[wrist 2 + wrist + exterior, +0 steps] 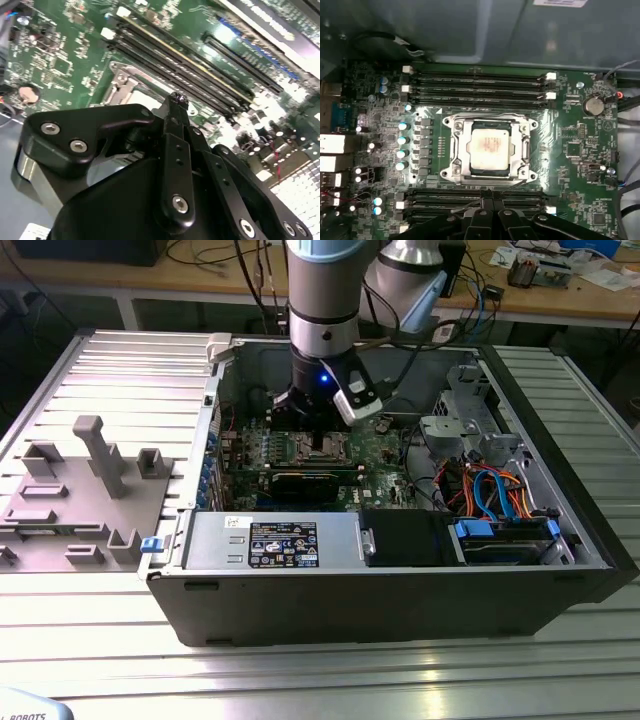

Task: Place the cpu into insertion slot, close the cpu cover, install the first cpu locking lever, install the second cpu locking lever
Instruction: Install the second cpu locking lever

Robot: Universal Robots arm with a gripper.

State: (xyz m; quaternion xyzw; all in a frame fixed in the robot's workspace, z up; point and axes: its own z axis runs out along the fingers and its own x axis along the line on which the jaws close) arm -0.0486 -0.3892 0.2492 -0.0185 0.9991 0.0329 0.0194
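First wrist view: the cpu (490, 149) lies flat, pale face up, edges square with the insertion slot (456, 150) on the green motherboard (575, 150). The cpu cover (525, 148) frames it. The gripper (492, 207) hovers just beside, fingers (177, 107) pressed together, empty.

The exterior view stands off in front of the open dark grey metal computer case (400, 585), looking down at an angle, taking in the whole case and the ribbed aluminium table (120, 370) around it. The first wrist view hangs above the green motherboard (570, 150), facing nearly straight down, near enough to frame the square silvery socket (490, 150). The second wrist view sits very close behind the black gripper (178, 102), looking obliquely across that same board (75, 45). All three share the motherboard around the socket (322, 447).
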